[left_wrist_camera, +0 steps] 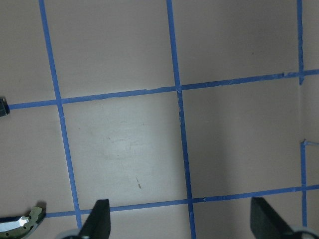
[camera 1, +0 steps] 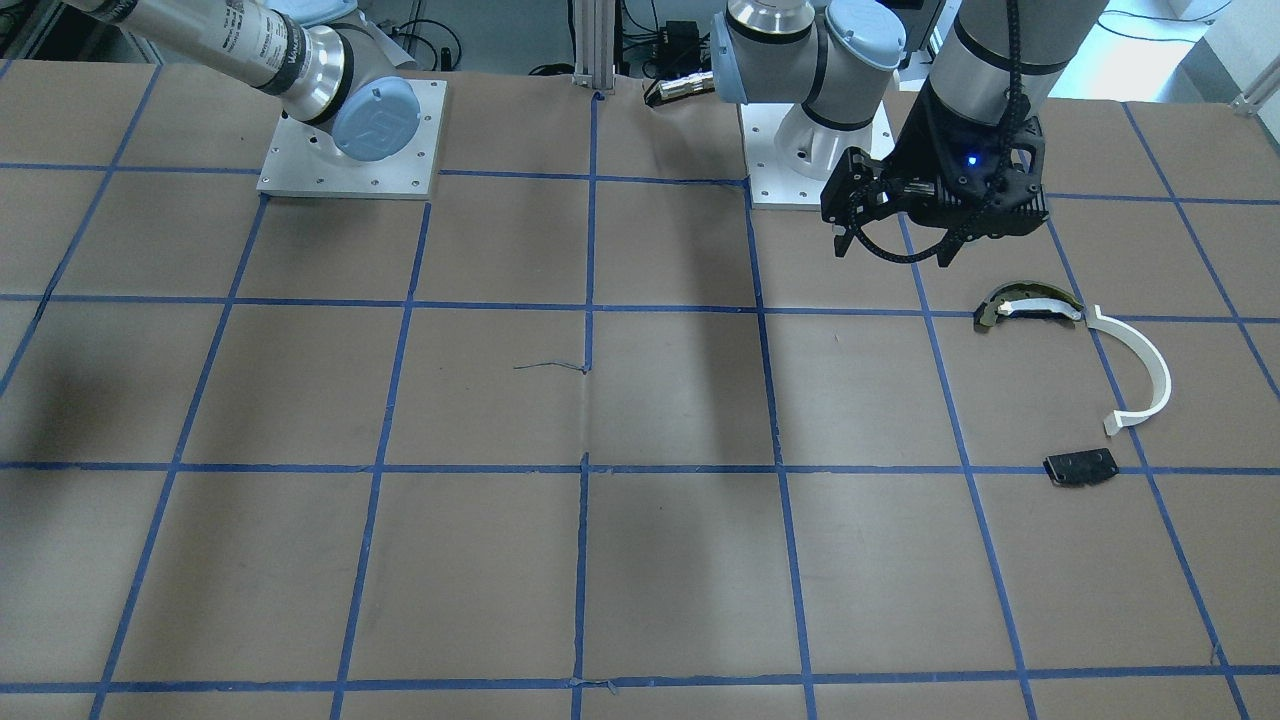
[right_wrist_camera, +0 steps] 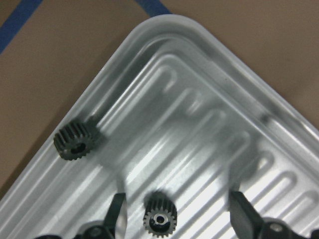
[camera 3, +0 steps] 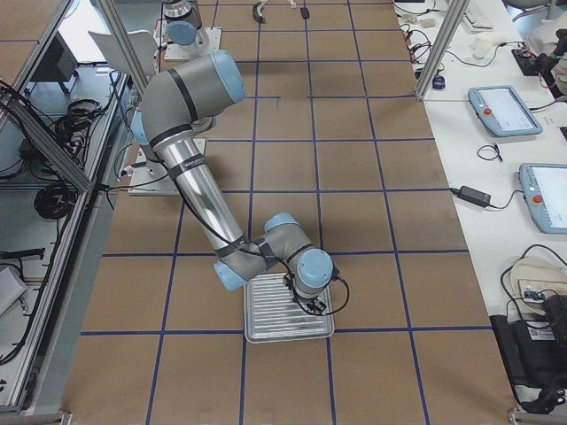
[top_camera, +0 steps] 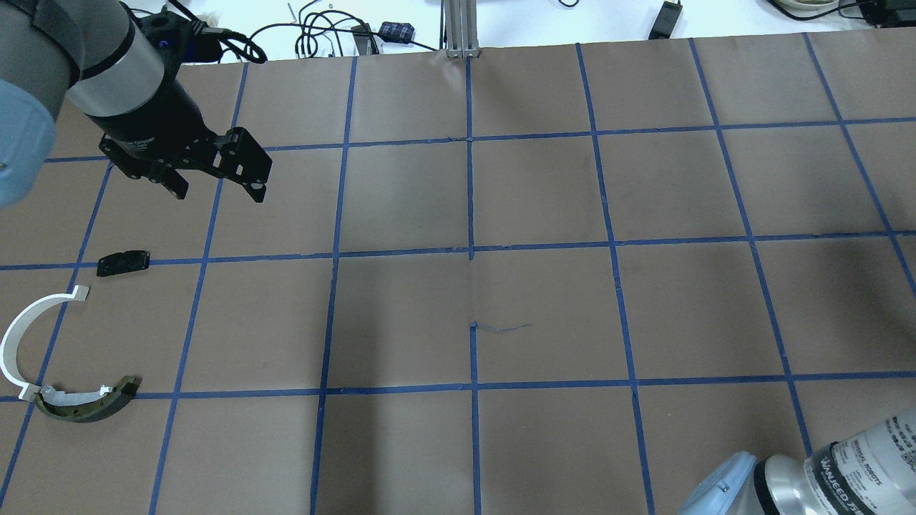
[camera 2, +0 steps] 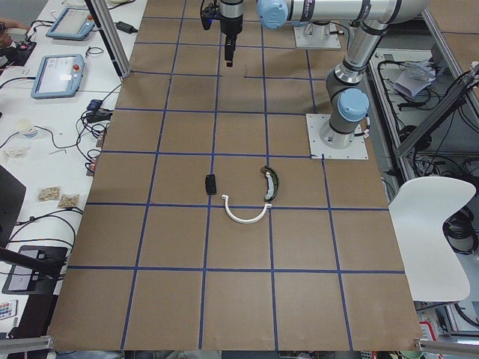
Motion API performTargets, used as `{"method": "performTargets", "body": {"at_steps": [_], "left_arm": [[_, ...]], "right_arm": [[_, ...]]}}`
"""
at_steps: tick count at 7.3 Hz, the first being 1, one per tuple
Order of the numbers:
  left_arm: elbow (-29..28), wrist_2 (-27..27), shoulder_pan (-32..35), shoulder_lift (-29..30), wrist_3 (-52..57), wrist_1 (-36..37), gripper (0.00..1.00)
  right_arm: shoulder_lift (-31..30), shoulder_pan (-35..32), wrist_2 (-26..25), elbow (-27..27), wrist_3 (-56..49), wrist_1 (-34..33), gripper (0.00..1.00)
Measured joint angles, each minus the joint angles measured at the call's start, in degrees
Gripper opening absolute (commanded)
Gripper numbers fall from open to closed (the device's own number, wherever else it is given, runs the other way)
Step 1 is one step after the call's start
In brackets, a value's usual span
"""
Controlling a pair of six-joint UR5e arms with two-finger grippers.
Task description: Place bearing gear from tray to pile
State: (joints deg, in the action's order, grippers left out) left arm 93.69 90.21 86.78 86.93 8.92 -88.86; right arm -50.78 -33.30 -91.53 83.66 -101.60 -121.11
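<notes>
1. Bearing gear (right_wrist_camera: pixel 158 219): small, dark and toothed, lying flat on the ribbed floor of the tray (right_wrist_camera: pixel 169 30). Between the spread fingers of the right tool (right_wrist_camera: pixel 179 214), touched by neither.
2. Desk (camera 1: pixel 500 400): brown, gridded with blue tape.
3. Tray: silver, at the desk's right end, well apart from the pile (top_camera: pixel 86 413) at the left end.
4. Right tool: released, low over the tray, holding nothing.
5. Left tool (top_camera: pixel 218 189): likewise released and empty, hovering over bare desk just on the far side of the pile.
6. Pile parts: white half-ring (camera 1: pixel 1160 365) with one end just beside the dark curved piece (camera 1: pixel 1030 305). Black plate (camera 1: pixel 1080 467) apart from both, near the ring's other end.
7. Second gear (right_wrist_camera: pixel 75 142): tilted against the tray's wall, apart from the first.
</notes>
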Motion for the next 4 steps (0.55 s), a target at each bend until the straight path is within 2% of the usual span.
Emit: {"method": "performTargets", "body": {"at_steps": [1,2,4], "left_arm": [[0.0,0.0,0.0,0.1,0.0,0.0,1.0],[0.0,-0.1,0.0,0.1,-0.1,0.0,1.0],[0.0,0.1,0.0,0.2,0.0,0.0,1.0]], "right_arm": [[0.0,0.1,0.0,0.0,0.0,0.0,0.21],[0.0,0.1,-0.1,0.0,0.0,0.0,0.12],[0.0,0.1,-0.1,0.0,0.1,0.1,0.06]]}}
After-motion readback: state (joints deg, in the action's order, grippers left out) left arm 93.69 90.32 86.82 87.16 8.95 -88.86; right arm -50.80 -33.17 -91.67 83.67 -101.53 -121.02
